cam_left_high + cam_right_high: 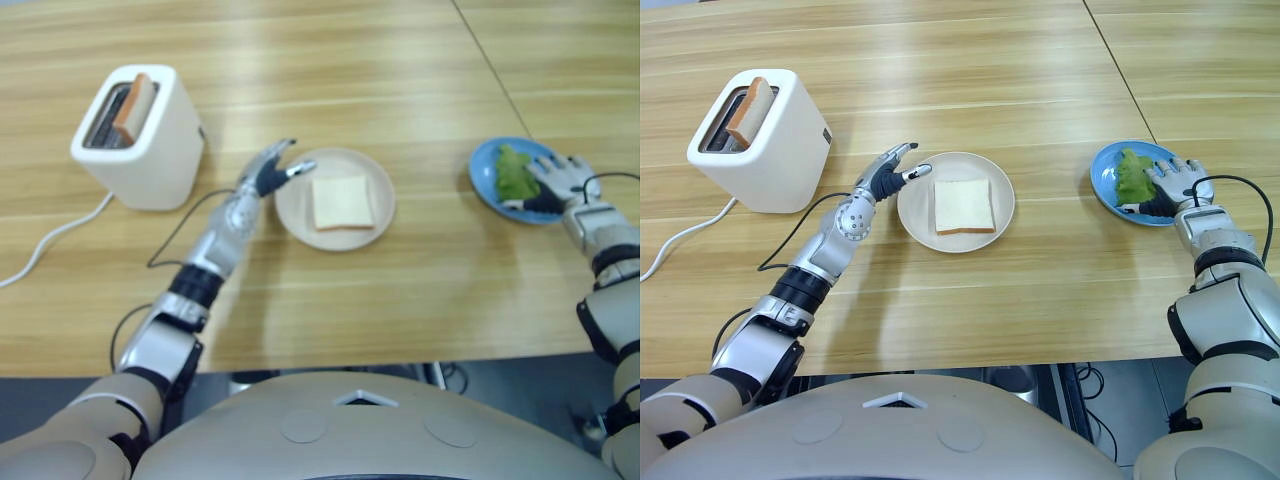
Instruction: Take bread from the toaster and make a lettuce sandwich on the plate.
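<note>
A: What colour is the counter?
B: Pale yellow-brown wood, streaked with darker grain. The toaster is plain white, its toast orange-brown.
A: And the dishes?
B: 1 cream plate bearing a white bread slice edged in tan; 1 blue plate under green lettuce.
A: What else?
B: The left hand and right hand are silver-grey with black patches. 1 white cord, several black cables.

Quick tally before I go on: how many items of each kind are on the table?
White box-shaped toaster: 1
Plates: 2 (round cream plate, round blue plate)
Bread slices: 2 (white square bread slice on cream plate, browner bread slice in toaster)
Green lettuce leaf: 1
Total: 6
</note>
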You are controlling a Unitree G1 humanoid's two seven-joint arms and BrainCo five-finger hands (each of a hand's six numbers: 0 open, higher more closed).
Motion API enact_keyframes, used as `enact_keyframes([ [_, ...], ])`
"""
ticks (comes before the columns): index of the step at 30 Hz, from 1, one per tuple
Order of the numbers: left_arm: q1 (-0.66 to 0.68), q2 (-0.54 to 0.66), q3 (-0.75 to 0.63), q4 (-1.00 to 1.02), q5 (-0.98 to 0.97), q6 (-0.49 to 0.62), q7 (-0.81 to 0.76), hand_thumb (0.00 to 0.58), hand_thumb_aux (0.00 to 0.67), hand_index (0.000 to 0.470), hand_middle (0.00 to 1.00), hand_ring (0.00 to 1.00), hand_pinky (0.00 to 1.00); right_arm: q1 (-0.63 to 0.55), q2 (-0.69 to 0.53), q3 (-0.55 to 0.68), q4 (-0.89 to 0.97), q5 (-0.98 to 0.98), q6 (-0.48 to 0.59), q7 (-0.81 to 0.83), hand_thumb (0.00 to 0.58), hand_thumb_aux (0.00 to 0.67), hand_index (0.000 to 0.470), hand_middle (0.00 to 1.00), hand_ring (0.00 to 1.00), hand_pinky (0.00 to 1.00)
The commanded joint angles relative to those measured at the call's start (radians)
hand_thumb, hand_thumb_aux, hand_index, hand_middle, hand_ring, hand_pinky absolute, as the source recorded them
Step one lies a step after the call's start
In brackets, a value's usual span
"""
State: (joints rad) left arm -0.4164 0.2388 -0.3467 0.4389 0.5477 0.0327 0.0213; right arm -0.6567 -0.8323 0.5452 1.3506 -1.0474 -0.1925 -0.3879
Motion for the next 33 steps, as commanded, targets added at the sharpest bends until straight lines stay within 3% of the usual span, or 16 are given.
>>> enact_keyframes([
  [1,0.000,0.002,-0.002,0.014,0.010,0.002,0.011,0.000,0.000,0.000,0.00,0.00,0.00,0.022,0.004,0.012,0.018,0.036,0.004,0.062,0.549,0.515,0.354,0.00,0.00,0.00],
  [2,0.001,0.003,-0.001,0.010,0.011,0.005,0.013,0.000,0.000,0.000,0.00,0.00,0.00,0.024,0.004,0.013,0.019,0.044,0.003,0.072,0.580,0.670,0.460,0.00,0.00,0.00],
  [17,0.010,0.006,0.026,-0.012,-0.014,0.001,0.026,0.000,0.000,0.000,0.00,0.00,0.00,0.019,-0.020,0.006,-0.030,0.126,-0.054,0.008,0.580,0.670,0.460,0.00,0.00,0.00],
  [18,0.011,0.007,0.033,-0.016,-0.016,0.002,0.030,0.000,0.000,0.000,0.00,0.00,0.00,0.012,-0.032,0.001,-0.048,0.133,-0.069,-0.011,0.580,0.670,0.460,0.20,0.20,0.20],
  [19,0.011,0.009,0.039,-0.019,-0.017,0.002,0.037,0.000,0.000,0.000,0.00,0.00,0.00,0.010,-0.043,-0.006,-0.069,0.140,-0.083,-0.035,0.580,0.670,0.460,0.31,0.31,0.31],
  [21,0.011,0.014,0.055,-0.024,-0.021,0.000,0.048,0.000,0.000,0.000,0.00,0.00,0.00,0.014,-0.063,-0.020,-0.125,0.153,-0.107,-0.084,0.580,0.670,0.460,0.31,0.31,0.31],
  [22,0.011,0.017,0.065,-0.027,-0.025,-0.002,0.056,0.000,0.000,0.000,0.00,0.00,0.00,0.019,-0.076,-0.029,-0.168,0.159,-0.118,-0.108,0.580,0.670,0.460,0.87,0.87,0.87],
  [23,0.010,0.021,0.076,-0.029,-0.032,-0.006,0.061,0.000,0.000,0.000,0.00,0.00,0.00,0.027,-0.094,-0.042,-0.226,0.168,-0.126,-0.122,0.580,0.670,0.460,0.87,0.87,0.87],
  [24,0.009,0.022,0.086,-0.029,-0.041,-0.012,0.065,0.000,0.000,0.000,0.00,0.00,0.00,0.041,-0.114,-0.060,-0.305,0.178,-0.130,-0.124,0.580,0.670,0.460,1.00,1.00,1.00],
  [28,0.002,0.032,0.113,-0.028,-0.050,-0.026,0.091,0.000,0.000,0.000,0.00,0.00,0.00,0.135,-0.154,-0.151,-0.732,0.199,-0.081,-0.065,0.580,0.670,0.460,1.00,1.00,1.00],
  [33,-0.004,0.026,0.126,-0.019,-0.063,-0.041,0.100,0.000,0.000,0.000,0.00,0.00,0.00,0.160,-0.049,-0.162,-1.051,0.171,-0.019,0.061,0.580,0.670,0.460,1.00,1.00,1.00],
])
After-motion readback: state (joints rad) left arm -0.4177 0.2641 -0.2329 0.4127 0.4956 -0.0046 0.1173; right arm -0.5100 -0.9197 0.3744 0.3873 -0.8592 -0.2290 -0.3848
